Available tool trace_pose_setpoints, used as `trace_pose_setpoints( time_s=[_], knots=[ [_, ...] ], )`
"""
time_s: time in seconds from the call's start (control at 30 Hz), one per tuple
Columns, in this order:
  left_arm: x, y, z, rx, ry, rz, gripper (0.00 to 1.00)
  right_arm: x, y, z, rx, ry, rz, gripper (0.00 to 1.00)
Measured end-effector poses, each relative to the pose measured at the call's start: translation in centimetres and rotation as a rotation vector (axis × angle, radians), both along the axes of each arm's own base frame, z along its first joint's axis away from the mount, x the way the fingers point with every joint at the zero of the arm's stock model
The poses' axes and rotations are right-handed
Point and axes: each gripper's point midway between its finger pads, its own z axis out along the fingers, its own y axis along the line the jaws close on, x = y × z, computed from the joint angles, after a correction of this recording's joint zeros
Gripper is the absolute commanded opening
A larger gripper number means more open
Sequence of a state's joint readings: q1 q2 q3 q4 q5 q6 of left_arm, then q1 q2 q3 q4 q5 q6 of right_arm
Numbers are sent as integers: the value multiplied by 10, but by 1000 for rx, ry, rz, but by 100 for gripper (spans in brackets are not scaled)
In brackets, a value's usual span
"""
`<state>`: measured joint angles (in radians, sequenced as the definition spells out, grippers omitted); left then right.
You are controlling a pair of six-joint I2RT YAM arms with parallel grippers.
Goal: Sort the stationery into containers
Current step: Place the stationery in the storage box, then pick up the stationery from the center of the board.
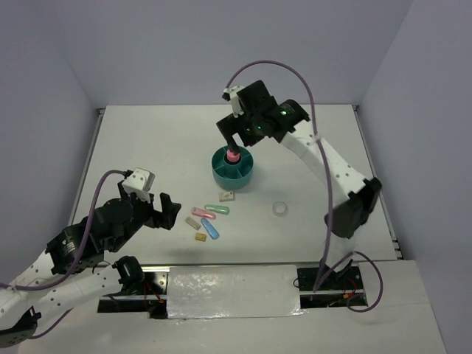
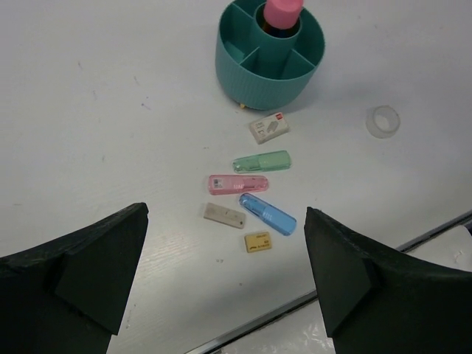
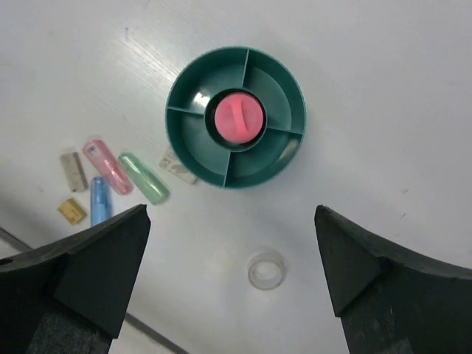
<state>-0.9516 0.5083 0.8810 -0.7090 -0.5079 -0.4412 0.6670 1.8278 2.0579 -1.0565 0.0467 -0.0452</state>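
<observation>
The right tool (image 3: 230, 220) hangs straight above the organiser (image 3: 274, 80), its two fingers wide apart and holding nothing. The one pink tube (image 3: 239, 118) stands upright in the organiser's central cup, directly below the tool. Around that cup, four ring compartments can be counted.

The left tool (image 2: 225, 212) hovers high over the near left part of the surface (image 2: 110, 96), fingers also spread apart and empty, facing the loose pieces.

Seven pieces lie loose on the surface, all on the near side of the organiser:
- Three capsules: a green one (image 2: 262, 161), a pink one (image 2: 237, 184) and a blue one (image 2: 267, 214), close together and stepping nearer in that order.
- Three erasers: a white one with a red mark (image 2: 268, 127) just beside the organiser's near wall, a grey-beige one (image 2: 224, 215) just left of the blue capsule, and a small yellow one (image 2: 257, 241) nearest of all.
- One clear tape ring (image 2: 383, 121), alone and well apart to the right.

The yellow eraser and the blue capsule lie near the surface's near edge. Bare surface spreads left of and beyond the organiser, and between the cluster and the tape ring.
</observation>
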Motion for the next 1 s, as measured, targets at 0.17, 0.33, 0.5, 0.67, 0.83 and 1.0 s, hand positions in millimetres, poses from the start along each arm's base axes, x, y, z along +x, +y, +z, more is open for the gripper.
trace_pose_setpoints(
  time_s=[0.17,0.33,0.5,0.67,0.83,1.0],
  knots=[
    [8,13,-10,1,54,143,99,-55,-42,32,137,-89,-65,100],
    [12,22,-27,-10,130,289,99,-97,-86,37,269,-196,-176,100],
    [16,21,-42,-77,197,414,99,-113,-112,-9,300,-203,-292,100],
    [21,10,-66,-56,274,481,99,-121,-115,-60,257,-111,-329,98],
    [25,-4,-95,36,349,498,99,-120,-105,-88,256,-41,-325,86],
    [27,-17,-113,45,382,463,88,-125,-90,-119,274,33,-285,79]
  ],
)
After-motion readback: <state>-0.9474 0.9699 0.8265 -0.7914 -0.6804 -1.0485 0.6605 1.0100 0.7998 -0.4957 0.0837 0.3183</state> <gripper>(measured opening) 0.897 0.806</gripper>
